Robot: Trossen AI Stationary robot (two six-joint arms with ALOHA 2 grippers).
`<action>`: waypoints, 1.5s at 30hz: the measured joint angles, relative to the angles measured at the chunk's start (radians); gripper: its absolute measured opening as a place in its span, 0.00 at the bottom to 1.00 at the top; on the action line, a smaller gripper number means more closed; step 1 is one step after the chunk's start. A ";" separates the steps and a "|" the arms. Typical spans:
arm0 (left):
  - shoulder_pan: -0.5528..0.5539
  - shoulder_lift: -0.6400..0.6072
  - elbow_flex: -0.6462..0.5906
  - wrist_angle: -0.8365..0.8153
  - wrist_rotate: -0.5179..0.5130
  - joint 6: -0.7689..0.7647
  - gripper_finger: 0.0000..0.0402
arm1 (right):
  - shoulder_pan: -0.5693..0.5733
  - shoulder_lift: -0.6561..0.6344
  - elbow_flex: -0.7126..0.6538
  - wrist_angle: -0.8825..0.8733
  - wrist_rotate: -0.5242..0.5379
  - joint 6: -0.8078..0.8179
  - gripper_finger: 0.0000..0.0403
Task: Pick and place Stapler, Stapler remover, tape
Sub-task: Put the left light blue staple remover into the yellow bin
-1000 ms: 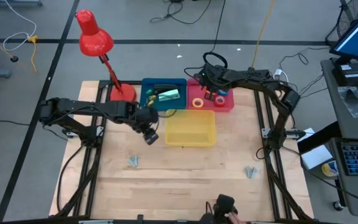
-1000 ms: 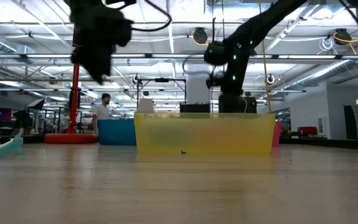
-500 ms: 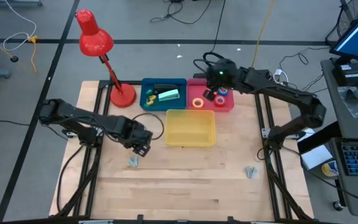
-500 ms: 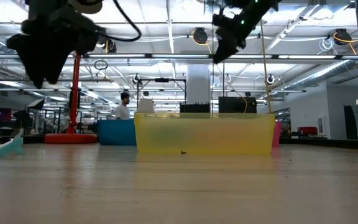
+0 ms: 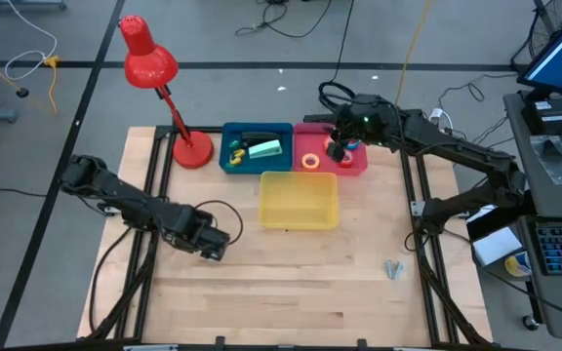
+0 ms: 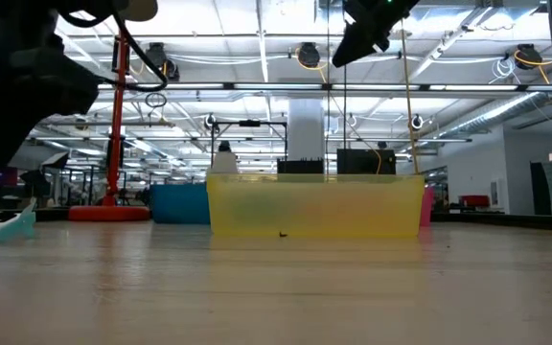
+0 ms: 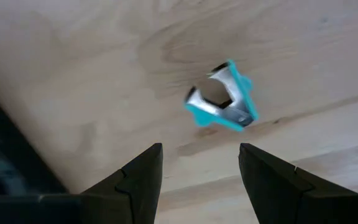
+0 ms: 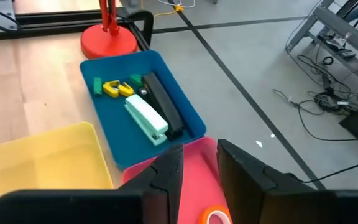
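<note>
1. Left gripper (image 7: 199, 163): jaws spread apart, nothing between them. It sits low over the bare wooden table (image 5: 291, 283), on the table's left half, pointing down at the boards.
2. Directly ahead of the left fingers lies a staple remover (image 7: 222, 99), teal with metal claws, flat on the wood and clear of both fingertips. In the high view this piece is hidden under the left gripper (image 5: 210, 244).
3. Right gripper (image 8: 199, 163): jaws stand a narrow gap apart; nothing can be seen held between them. It hangs raised above the pink tray (image 5: 357, 164) at the back of the table.
4. Tape: an orange roll (image 5: 310, 161) lies in the pink tray; the edge of the same roll shows below the right fingers (image 8: 213, 216). Other rolls are partly covered by the right gripper (image 5: 338, 149) and cannot be told apart.
5. Blue tray (image 8: 188, 112), just beside the pink one: holds a pale green stapler (image 8: 146, 120), a black stapler (image 8: 163, 102) touching it alongside, and small yellow and green pieces.
6. Yellow tray (image 5: 299, 201) stands in front of the blue and pink trays; no contents visible.
7. A second staple remover (image 5: 392, 268) lies on the table's right half, well apart from both grippers.
8. A red desk lamp (image 5: 159, 73) stands at the back left corner, base beside the blue tray.
</note>
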 joint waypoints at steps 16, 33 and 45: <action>-0.016 0.004 -0.130 0.217 -0.004 -0.301 0.53 | 0.059 0.006 0.000 -0.001 0.009 0.008 0.23; -0.015 0.004 -0.178 0.227 -0.028 -0.389 0.53 | 0.059 0.006 0.000 0.000 0.011 -0.013 0.23; -0.015 0.001 -0.270 0.378 -0.026 -0.435 0.52 | 0.059 0.006 0.000 0.000 0.011 -0.013 0.22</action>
